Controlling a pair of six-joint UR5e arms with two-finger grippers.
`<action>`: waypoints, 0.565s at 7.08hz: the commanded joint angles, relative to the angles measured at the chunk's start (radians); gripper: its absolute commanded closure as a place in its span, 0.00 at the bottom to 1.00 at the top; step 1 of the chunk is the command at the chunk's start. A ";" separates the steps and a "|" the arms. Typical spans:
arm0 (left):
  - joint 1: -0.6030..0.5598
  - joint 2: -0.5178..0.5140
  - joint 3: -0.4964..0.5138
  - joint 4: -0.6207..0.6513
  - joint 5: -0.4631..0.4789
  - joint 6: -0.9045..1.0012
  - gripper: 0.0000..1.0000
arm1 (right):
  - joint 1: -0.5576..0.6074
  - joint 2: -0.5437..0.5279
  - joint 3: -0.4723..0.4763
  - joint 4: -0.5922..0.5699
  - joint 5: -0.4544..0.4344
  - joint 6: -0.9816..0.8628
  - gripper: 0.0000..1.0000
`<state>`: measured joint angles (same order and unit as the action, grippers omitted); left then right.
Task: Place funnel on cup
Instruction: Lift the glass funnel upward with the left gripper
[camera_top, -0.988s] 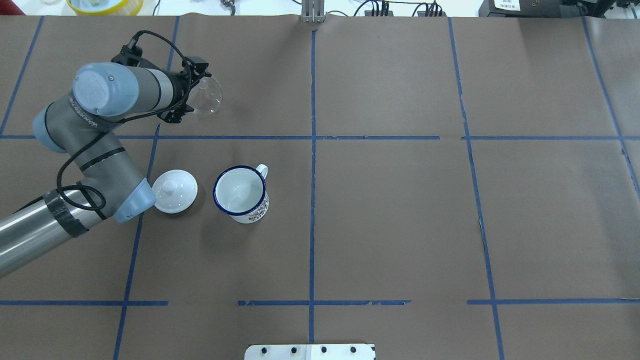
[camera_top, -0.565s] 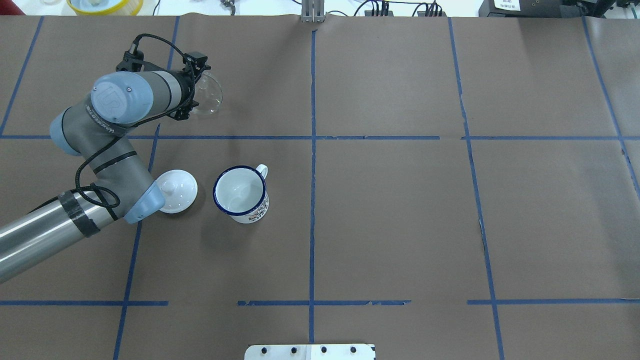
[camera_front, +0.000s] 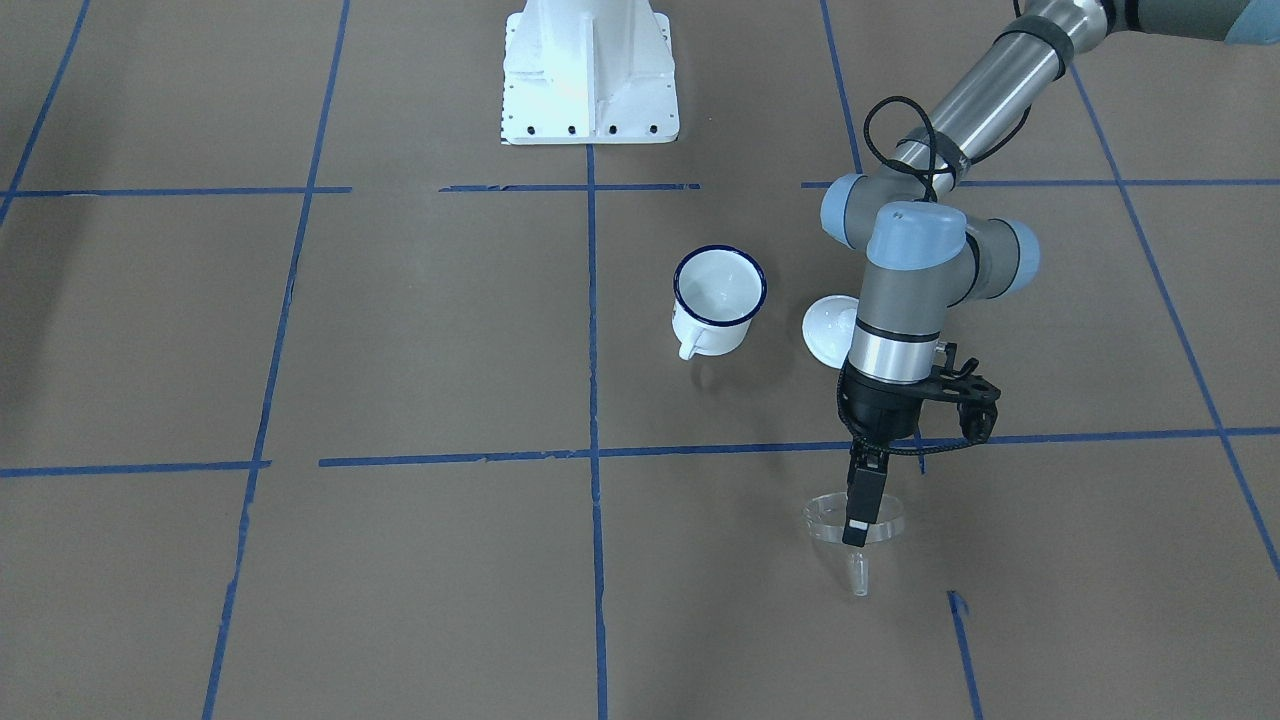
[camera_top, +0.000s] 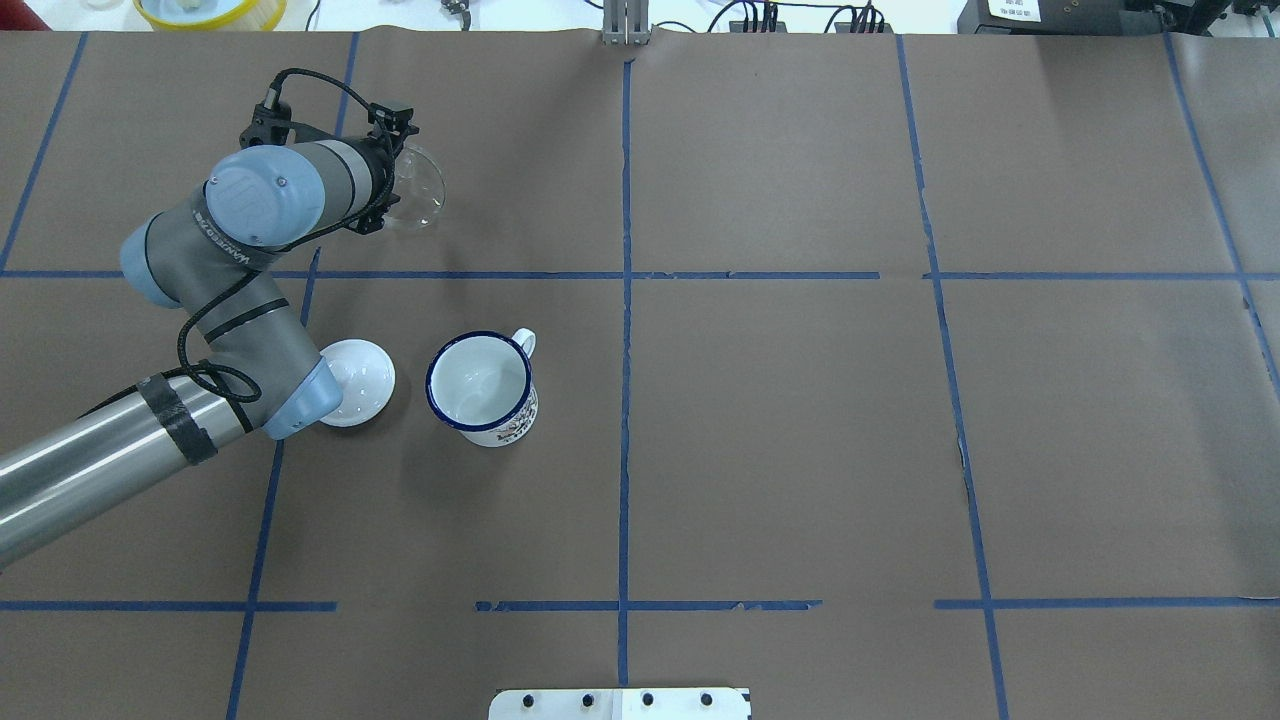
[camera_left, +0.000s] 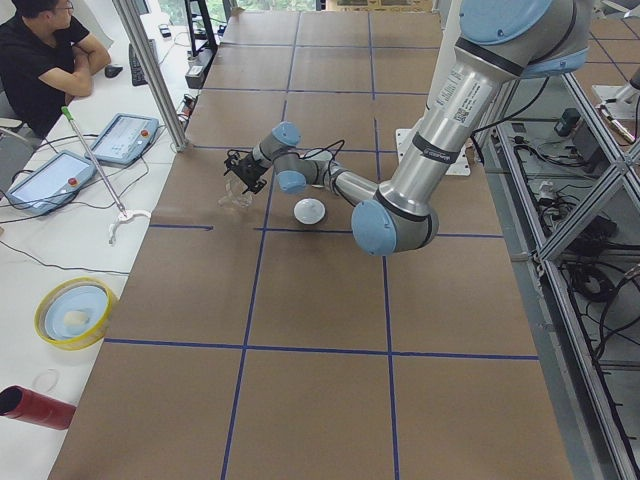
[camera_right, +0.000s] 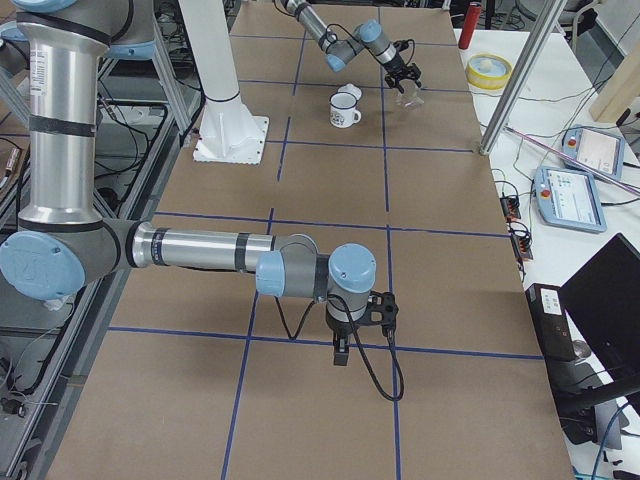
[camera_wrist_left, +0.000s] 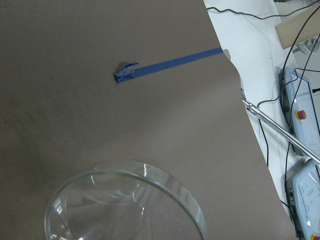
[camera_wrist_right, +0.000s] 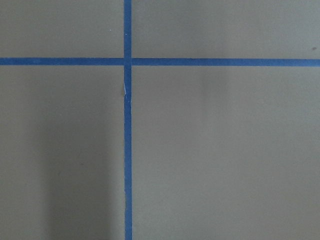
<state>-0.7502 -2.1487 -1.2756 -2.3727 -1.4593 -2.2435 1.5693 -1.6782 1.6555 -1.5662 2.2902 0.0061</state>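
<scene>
The clear plastic funnel (camera_top: 418, 188) is at the table's far left; in the front view (camera_front: 853, 522) its rim is up and its spout points down. My left gripper (camera_front: 858, 512) comes down on the funnel's rim and is closing on it. The funnel's rim fills the bottom of the left wrist view (camera_wrist_left: 125, 205). The white cup (camera_top: 480, 385) with a dark blue rim stands upright and empty, apart from the funnel, nearer the robot (camera_front: 718, 295). My right gripper (camera_right: 340, 355) shows only in the right side view, low over bare table; it is open.
A round white lid (camera_top: 362, 382) lies just left of the cup, partly under my left arm's elbow. The robot's white base plate (camera_top: 620, 703) is at the near edge. A yellow bowl (camera_top: 210, 10) and cables lie beyond the far edge. A seated operator (camera_left: 40, 60) is off the table.
My left arm's wrist and elbow have swung right and toward the far edge, covering more of the lid. The funnel has stayed almost in place.
</scene>
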 joint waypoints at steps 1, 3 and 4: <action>-0.001 -0.002 0.038 -0.062 0.013 0.004 0.50 | 0.000 0.000 0.001 0.000 0.000 0.000 0.00; -0.003 -0.008 0.036 -0.062 0.014 0.007 0.69 | 0.000 0.000 0.000 0.000 0.000 0.000 0.00; -0.004 -0.014 0.036 -0.062 0.014 0.009 0.70 | 0.000 0.000 0.000 0.000 0.000 0.000 0.00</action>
<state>-0.7532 -2.1574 -1.2401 -2.4334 -1.4456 -2.2366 1.5692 -1.6782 1.6559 -1.5662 2.2902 0.0062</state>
